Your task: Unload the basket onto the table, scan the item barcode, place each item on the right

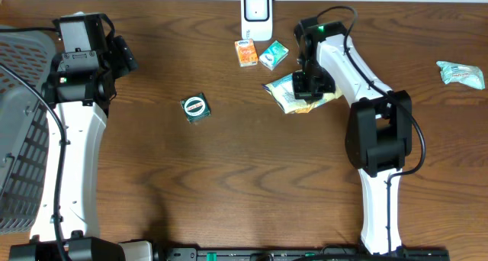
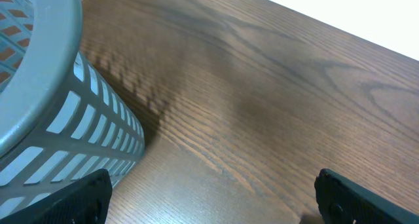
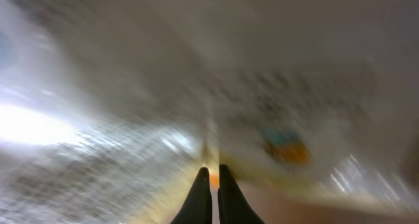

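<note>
Packet [image 1: 284, 99] in crinkled yellow-and-white wrap lies flat on the wooden table [image 1: 229, 169], right of centre in the upper half of the overhead frame. It sits below the white scanner [image 1: 256, 6] and just under the orange box [image 1: 245, 53] and teal pack [image 1: 273, 56]. Its long axis runs roughly left to right, slightly tilted. The right gripper [image 1: 308, 85] sits over the packet's right half, and its fingers [image 3: 200, 198] are pressed together, pinching the thin wrapper, which fills the blurred wrist view. The left gripper [image 2: 213, 178] hangs with fingers spread wide beside the grey basket [image 2: 78, 139], well apart from the packet.
</note>
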Tool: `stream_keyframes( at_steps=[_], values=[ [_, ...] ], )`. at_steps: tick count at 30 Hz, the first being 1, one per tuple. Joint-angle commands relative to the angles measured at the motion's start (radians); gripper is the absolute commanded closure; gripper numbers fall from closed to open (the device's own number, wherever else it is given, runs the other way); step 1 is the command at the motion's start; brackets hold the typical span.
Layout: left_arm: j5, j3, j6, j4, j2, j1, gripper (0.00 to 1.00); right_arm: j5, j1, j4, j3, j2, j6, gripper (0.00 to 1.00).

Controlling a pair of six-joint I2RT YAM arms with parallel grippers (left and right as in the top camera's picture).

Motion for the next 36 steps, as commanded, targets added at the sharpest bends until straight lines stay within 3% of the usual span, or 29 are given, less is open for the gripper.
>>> stream_keyframes(
  at_steps=[1, 6, 17, 27, 30, 36],
  values=[
    [-0.010, 0.008, 0.013, -0.001, 0.007, 0.004, 0.02, 0.146, -0.014, -0.056, 0.006, -0.082, 0.021, 0.99],
    [-0.010, 0.008, 0.013, -0.001, 0.007, 0.004, 0.02, 0.186, -0.031, -0.050, 0.006, -0.195, 0.036, 0.99],
    [-0.010, 0.008, 0.013, -0.001, 0.007, 0.004, 0.02, -0.019, -0.031, 0.266, 0.005, -0.214, 0.046, 0.99],
    [-0.010, 0.008, 0.013, -0.001, 0.007, 0.004, 0.02, -0.013, -0.029, 0.166, 0.005, -0.041, 0.045, 0.99],
    [-0.010, 0.008, 0.013, -0.001, 0.007, 0.004, 0.02, 0.061, -0.033, 0.121, 0.005, -0.015, 0.047, 0.99],
    [-0.010, 0.008, 0.013, -0.001, 0.007, 0.004, 0.02, 0.455, -0.076, 0.057, 0.008, -0.051, 0.138, 0.99]
  ],
)
